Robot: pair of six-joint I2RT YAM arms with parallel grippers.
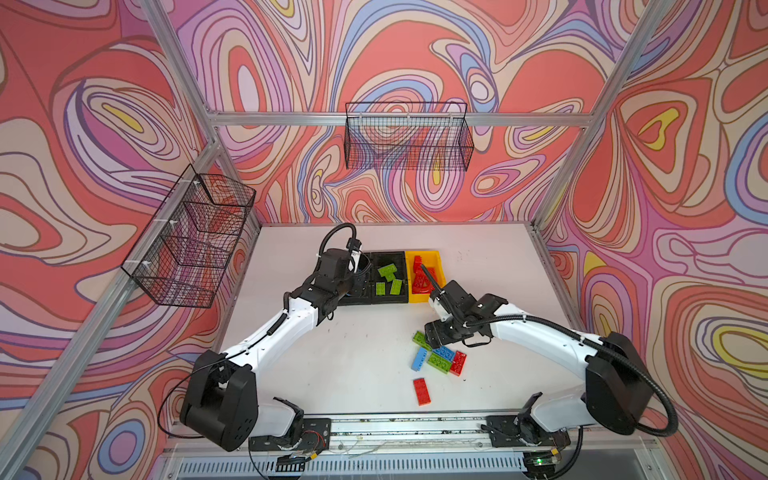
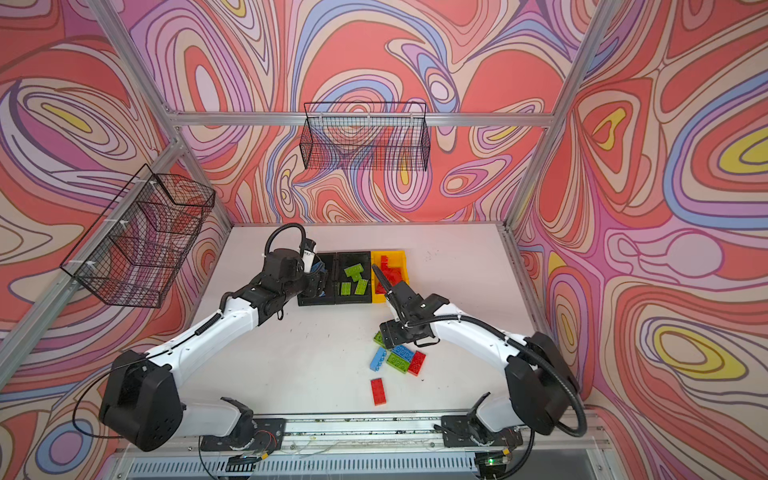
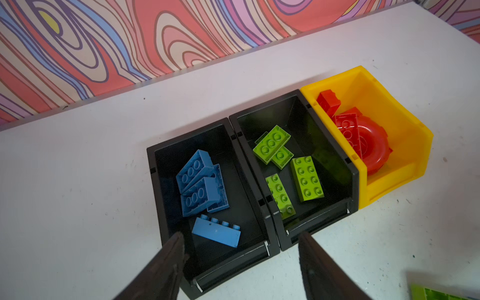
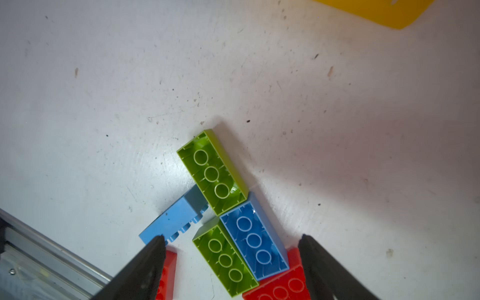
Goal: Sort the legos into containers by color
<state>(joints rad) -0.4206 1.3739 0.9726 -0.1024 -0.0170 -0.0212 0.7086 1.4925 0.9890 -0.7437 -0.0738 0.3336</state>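
- Your table [image 1: 332, 365] is white and scuffed.
- The containers stand in a row just ahead of your left gripper [image 3: 241, 235]. The first black bin [image 3: 153, 181] lies under its tips and holds blue legos [image 3: 197, 181]. The second black bin [image 3: 327, 145] holds green legos [image 3: 306, 179]. The yellow bin [image 3: 405, 145], farthest off, holds red legos [image 3: 363, 140].
- Your left gripper is spread apart and holds nothing.
- Your right gripper [image 4: 233, 237] is spread wide and holds nothing, above a loose cluster. A blue brick [image 4: 254, 241] and a green brick [image 4: 226, 259] lie between its fingers, and another green brick [image 4: 211, 172] lies just beyond its tips.
- A lone red brick [image 1: 422, 390] lies behind it, apart.
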